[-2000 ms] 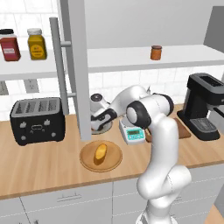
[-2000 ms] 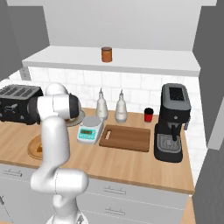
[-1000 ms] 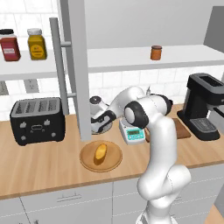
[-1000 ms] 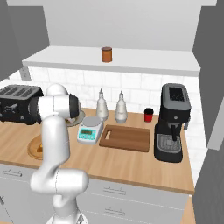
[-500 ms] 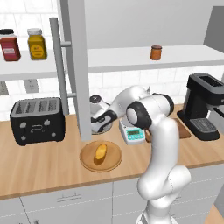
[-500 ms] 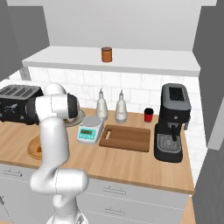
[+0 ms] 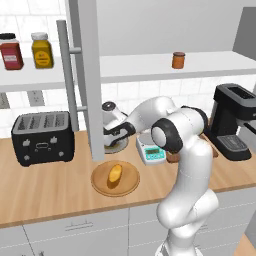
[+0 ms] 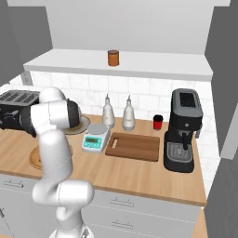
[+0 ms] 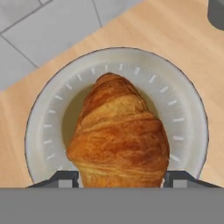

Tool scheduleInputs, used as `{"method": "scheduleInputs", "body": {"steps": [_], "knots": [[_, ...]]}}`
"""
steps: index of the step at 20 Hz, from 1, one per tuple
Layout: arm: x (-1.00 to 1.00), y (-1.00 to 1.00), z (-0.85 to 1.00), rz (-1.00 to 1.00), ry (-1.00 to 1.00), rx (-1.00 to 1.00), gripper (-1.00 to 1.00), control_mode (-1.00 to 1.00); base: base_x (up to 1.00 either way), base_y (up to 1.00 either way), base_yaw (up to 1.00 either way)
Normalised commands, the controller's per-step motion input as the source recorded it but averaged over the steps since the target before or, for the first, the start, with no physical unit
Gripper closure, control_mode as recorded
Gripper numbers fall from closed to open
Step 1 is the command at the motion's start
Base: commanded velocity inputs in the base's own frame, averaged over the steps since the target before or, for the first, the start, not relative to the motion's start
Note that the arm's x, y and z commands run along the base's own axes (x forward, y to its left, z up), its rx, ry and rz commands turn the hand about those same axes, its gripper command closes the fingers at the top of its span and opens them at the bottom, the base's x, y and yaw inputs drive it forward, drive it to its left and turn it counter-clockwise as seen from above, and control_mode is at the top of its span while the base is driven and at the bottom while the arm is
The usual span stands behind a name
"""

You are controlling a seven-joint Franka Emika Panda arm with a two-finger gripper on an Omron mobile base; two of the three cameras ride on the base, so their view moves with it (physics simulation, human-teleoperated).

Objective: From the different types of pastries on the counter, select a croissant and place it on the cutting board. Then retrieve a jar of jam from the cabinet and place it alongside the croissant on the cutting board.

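Hand [image 9: 118,177] fingers spread apart, straddling the croissant [image 9: 119,138] on its pale plate [image 9: 188,127], rim clear at top and sides.

Glossy brown croissant [image 9: 118,135] lies on a plate; dark cutting board [image 8: 134,146] flat on counter [image 8: 139,174].

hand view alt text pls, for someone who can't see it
A glossy brown croissant lies on a round pale plate on the light-wood counter, seen close from above. The tool's two dark fingertips stand either side of its near end, open.
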Motion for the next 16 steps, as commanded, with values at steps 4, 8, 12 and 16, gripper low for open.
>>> {"method": "scheduleInputs", "body": {"steps": [4, 8, 12, 16], "knots": [[-0.52, -0.01, 0.61, 0.0, 0.16, 0.0, 1.0, -1.0, 0.0, 0.0, 0.0], [-0.76, -0.2, 0.52, -0.01, 0.08, 0.0, 1.0, -1.0, 0.0, 0.0, 0.0], [-0.98, -0.4, 0.22, -0.04, 0.12, 0.0, 1.0, -1.0, 0.0, 0.0, 0.0], [-0.92, -0.49, 0.0, -0.04, 0.3, 0.0, 1.0, -1.0, 0.0, 0.0, 0.0]]}}
